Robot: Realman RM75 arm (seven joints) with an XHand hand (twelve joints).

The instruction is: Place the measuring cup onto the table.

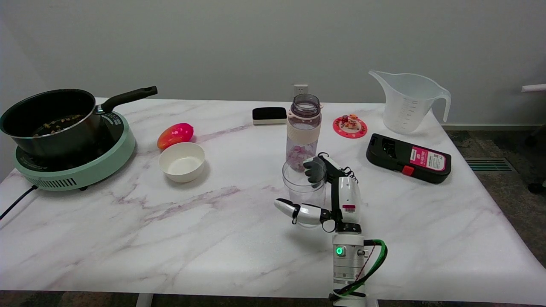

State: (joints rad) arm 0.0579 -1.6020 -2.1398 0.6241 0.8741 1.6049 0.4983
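At table centre, right hand (pixel 326 192) grips the small clear cup (pixel 303 182), bottle (pixel 303 130) at its twelve o'clock, seemingly for set-down.

The surface (pixel 222 238) is white with pinkish veins. The pot (pixel 49 121) is black, its cooker (pixel 85 164) mint green, the bowl (pixel 182 162) white, the mango (pixel 175 135) red-orange.

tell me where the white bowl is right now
In the head view, the white bowl sits left of centre on the table, just below the red mango, right of the green cooker.
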